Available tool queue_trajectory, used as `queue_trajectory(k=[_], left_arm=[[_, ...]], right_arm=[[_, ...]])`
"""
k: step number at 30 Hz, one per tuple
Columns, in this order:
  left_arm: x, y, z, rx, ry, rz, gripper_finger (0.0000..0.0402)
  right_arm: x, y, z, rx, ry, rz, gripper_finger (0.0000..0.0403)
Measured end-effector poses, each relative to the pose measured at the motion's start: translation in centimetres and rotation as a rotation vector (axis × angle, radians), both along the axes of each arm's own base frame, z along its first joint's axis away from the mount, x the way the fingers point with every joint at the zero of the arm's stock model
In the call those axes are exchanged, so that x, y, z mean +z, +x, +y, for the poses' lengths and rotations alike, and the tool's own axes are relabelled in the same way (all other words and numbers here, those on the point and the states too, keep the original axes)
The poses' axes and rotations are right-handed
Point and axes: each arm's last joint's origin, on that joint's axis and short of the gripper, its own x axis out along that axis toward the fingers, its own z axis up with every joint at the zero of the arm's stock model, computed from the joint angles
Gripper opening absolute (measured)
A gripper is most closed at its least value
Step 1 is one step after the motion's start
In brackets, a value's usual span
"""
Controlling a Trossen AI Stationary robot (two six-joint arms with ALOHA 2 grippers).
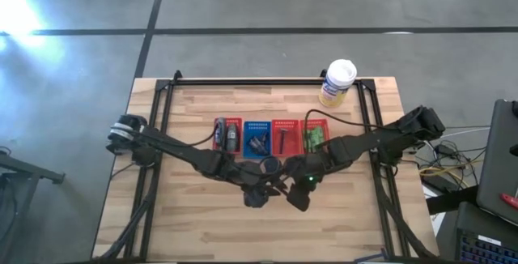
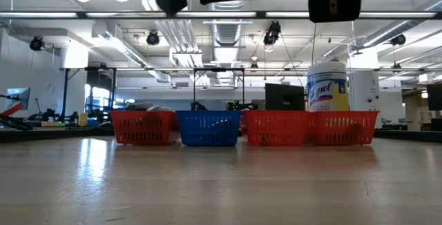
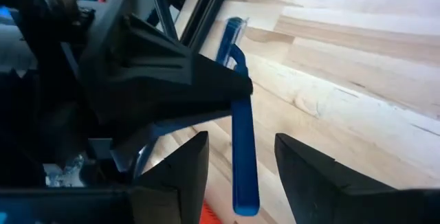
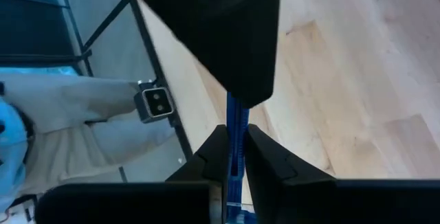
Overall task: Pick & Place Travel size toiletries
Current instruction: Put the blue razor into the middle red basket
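Note:
My right gripper [image 4: 237, 141] is shut on a thin blue-handled razor [image 3: 242, 148], held in the air over the middle of the table. My left gripper [image 3: 240, 159] is open, with one finger on each side of the razor's handle and a gap showing on both sides. The two grippers meet nose to nose [image 1: 275, 187] in front of the baskets. The other toiletries lie in the baskets: dark pieces in the left red one [image 1: 228, 134] and the blue one [image 1: 259, 141], a razor in the middle red one [image 1: 283, 137], green packets in the right red one [image 1: 316, 134]. My right gripper pinches the razor's blue handle [image 4: 236, 122] between its two fingers. The razor is lifted clear of the table. Its far part is hidden in the right wrist view by the left gripper's dark finger [image 4: 234, 38].
The four mesh baskets stand in a row across the middle of the table [image 2: 207, 128]. A white-capped yellowish canister [image 1: 338, 82] stands at the far right corner. A black frame [image 1: 267, 80] runs round the table edges. Bare wood [image 1: 267, 232] lies toward the near edge.

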Motion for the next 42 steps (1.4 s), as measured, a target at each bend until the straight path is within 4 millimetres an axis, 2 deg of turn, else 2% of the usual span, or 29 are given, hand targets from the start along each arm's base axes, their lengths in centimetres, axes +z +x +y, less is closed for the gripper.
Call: queue_trajectory(k=[7, 18, 27, 30, 34, 38, 42], left_arm=[[-0.3, 0.2, 0.1, -0.009, 0.015, -0.002, 0.0143], [-0.3, 0.2, 0.3, -0.009, 0.016, -0.001, 0.0063], [-0.4, 0.2, 0.3, -0.007, 0.015, 0.0, 0.0047], [-0.4, 0.2, 0.3, -0.003, 0.017, 0.0, 0.0047], [-0.4, 0.2, 0.4, 0.018, 0.015, 0.006, 0.0046], [-1.1, 0.0, 0.8, 0.104, -0.004, 0.041, 0.0045], [-2.1, -0.5, 1.4, 0.218, -0.039, 0.075, 0.0045]], right_arm=[[0.1, -0.1, 0.1, 0.034, 0.028, 0.003, 0.0027], [0.2, -0.1, 0.2, 0.057, 0.043, -0.002, 0.0028], [0.2, -0.1, 0.2, 0.059, 0.045, -0.005, 0.0033], [0.2, -0.1, 0.2, 0.059, 0.045, -0.007, 0.0053], [0.6, -0.3, 0.1, 0.038, 0.017, -0.024, 0.01], [2.2, -1.2, -0.2, -0.002, -0.049, -0.1, 0.0157], [4.0, -3.1, -0.3, -0.032, -0.102, -0.134, 0.0211]])
